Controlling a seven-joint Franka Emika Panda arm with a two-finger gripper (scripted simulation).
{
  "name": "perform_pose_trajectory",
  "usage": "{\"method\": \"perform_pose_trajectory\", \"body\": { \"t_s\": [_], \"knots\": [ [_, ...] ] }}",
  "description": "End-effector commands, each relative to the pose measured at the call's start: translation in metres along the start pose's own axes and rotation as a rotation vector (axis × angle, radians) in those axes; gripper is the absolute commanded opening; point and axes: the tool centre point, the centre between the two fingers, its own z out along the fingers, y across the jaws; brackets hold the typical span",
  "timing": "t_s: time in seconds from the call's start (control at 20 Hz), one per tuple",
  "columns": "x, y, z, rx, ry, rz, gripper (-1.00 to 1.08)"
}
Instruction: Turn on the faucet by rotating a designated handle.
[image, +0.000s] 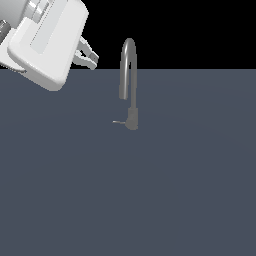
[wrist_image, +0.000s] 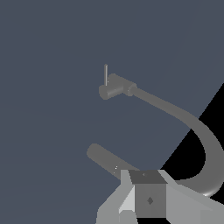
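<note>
While no brand, label or readable writing appears on any part, the surfaces are plain renders: grey metal on the tap, white casing on the arm.

The desk (image: 190, 190) is a flat, uniform slate-blue surface filling the lower part of the exterior view. Behind its far edge the background is solid black, with no walls or fittings visible.

The faucet (image: 129, 80) stands upright on the desk, about at the exterior view's centre. Its gooseneck spout rises from a short, thicker cylindrical base, curves over, and ends with the outlet pointing down toward the exterior view's left of the base. The handle (image: 119, 122) is a thin rod projecting from the base toward the exterior view's left, roughly level and close above the desk. In the wrist view the same handle (wrist_image: 106, 74) juts from the base as a thin rod, and the spout (wrist_image: 192, 127) sweeps in a wide curve toward the camera.

The gripper (image: 90, 56) hangs in the exterior view's upper left, above desk level and well apart from the spout and the handle. Its fingers are closed, with the tips together, and nothing is held or touched. The white arm (image: 45, 40) extends out of frame.
</note>
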Motion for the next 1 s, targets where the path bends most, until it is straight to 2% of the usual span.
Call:
{"method": "perform_pose_trajectory", "body": {
  "t_s": [0.0, 0.95],
  "knots": [
    [0.008, -0.003, 0.006, -0.040, -0.002, -0.041, -1.00],
    [0.059, -0.025, 0.052, -0.322, -0.026, -0.332, -1.00]
  ]
}}
